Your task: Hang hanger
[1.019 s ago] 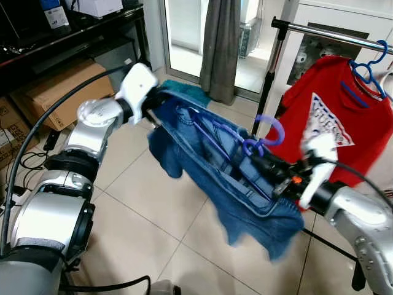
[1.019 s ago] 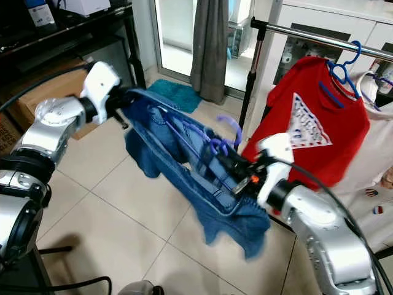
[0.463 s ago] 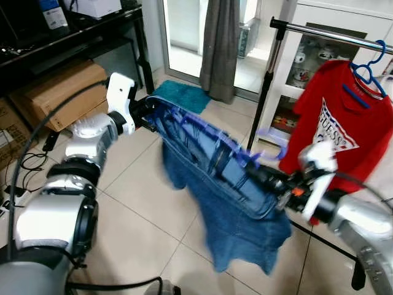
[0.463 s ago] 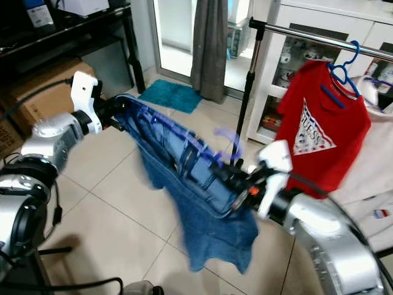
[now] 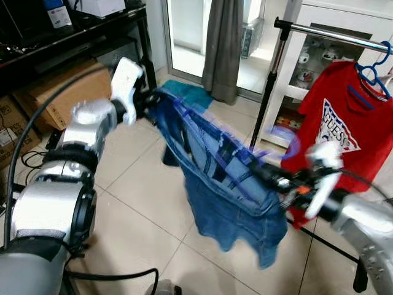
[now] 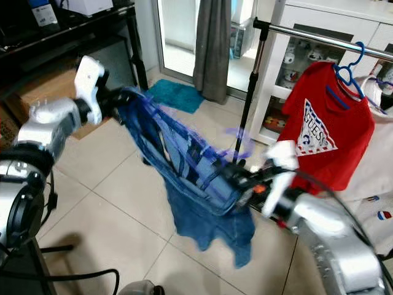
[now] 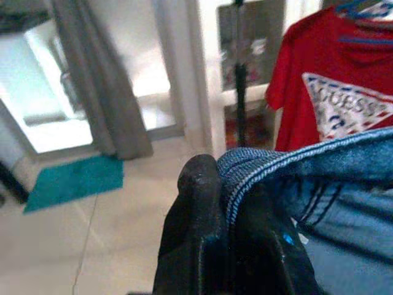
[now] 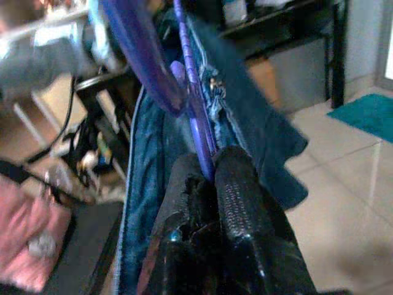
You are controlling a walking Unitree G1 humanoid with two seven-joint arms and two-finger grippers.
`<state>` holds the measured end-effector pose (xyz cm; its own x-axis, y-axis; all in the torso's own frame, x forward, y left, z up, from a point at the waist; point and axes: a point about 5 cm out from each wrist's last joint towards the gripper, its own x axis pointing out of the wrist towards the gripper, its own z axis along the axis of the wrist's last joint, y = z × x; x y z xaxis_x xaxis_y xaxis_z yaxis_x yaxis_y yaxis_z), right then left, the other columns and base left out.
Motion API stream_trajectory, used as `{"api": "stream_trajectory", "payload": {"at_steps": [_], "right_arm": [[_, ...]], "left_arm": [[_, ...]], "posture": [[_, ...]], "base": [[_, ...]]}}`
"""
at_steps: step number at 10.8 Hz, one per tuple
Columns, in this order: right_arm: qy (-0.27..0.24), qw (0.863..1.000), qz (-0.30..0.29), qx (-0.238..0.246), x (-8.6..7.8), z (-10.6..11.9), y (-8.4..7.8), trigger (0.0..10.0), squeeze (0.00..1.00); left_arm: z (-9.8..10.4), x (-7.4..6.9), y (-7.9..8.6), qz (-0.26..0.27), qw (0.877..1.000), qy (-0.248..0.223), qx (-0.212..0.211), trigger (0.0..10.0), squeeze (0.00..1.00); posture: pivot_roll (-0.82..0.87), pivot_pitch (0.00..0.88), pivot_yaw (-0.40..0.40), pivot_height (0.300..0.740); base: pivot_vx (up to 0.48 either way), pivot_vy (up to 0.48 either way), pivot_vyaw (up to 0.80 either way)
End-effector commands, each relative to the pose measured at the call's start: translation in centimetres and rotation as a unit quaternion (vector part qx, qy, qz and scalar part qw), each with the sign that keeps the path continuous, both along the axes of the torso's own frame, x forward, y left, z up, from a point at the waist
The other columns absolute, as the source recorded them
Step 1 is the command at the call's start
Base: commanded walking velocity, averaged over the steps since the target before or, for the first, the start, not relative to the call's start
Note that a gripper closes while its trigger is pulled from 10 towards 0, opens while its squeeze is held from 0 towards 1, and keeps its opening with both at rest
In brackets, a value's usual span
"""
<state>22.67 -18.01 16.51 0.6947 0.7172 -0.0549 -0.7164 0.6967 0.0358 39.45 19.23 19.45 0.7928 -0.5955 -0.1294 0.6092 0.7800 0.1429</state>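
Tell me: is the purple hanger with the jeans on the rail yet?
Not yet. The purple hanger and jeans are held between both grippers, below the rail, where a red shirt hangs.

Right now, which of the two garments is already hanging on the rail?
The red T-shirt, on a blue hanger on the rail. The jeans are stretched between both tools, off the rail.

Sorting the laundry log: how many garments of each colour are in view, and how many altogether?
Blue denim garment: 1
Red T-shirt: 1
White garment: 1
Total: 3
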Motion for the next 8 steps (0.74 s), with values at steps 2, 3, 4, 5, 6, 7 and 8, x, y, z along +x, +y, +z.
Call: {"api": "stream_trajectory", "payload": {"at_steps": [2,3,4,5,6,7,8], "right_arm": [[-0.008,0.999,-0.027,0.023,-0.2,0.5,-0.8,0.0,0.00],[-0.013,0.997,-0.060,0.039,0.7,0.8,-0.3,0.0,0.00],[-0.017,0.992,-0.109,0.066,1.9,0.9,0.1,0.0,0.00],[-0.008,0.971,-0.205,0.121,3.8,0.6,0.4,0.0,0.00],[0.001,0.961,-0.236,0.145,4.4,0.4,0.7,0.0,0.00],[0.002,0.948,-0.272,0.164,4.8,0.3,0.9,0.0,0.00],[0.008,0.930,-0.330,0.164,5.2,0.0,0.3,0.0,0.00]], "left_arm": [[-1.1,-0.4,1.3,0.029,0.999,0.013,-0.005,0.0,0.00],[-2.0,-0.7,-0.9,-0.028,0.999,0.019,-0.014,0.0,0.00],[-2.7,-1.2,-3.1,-0.080,0.996,0.023,-0.016,0.0,0.00],[-3.9,-2.3,-7.1,-0.161,0.986,0.026,-0.023,0.0,0.00],[-4.3,-3.1,-9.5,-0.193,0.981,0.026,-0.027,0.0,0.00],[-4.7,-4.1,-12.6,-0.216,0.975,0.026,-0.039,0.0,0.00],[-5.0,-4.9,-14.6,-0.203,0.977,0.022,-0.063,0.0,0.00]], "posture": [[0.04,0.000,0.071,0.740],[0.04,0.000,0.071,0.740],[0.04,0.000,0.068,0.740],[0.03,0.000,0.071,0.740],[0.03,0.000,0.070,0.740],[0.03,0.000,0.065,0.740],[0.02,0.000,0.066,0.740]], "base": [[0.000,0.000,0.00],[0.000,0.000,0.00],[0.000,0.000,0.00],[0.000,0.000,0.00],[0.000,0.000,0.00],[0.000,0.000,0.00],[0.000,0.000,0.00]]}}
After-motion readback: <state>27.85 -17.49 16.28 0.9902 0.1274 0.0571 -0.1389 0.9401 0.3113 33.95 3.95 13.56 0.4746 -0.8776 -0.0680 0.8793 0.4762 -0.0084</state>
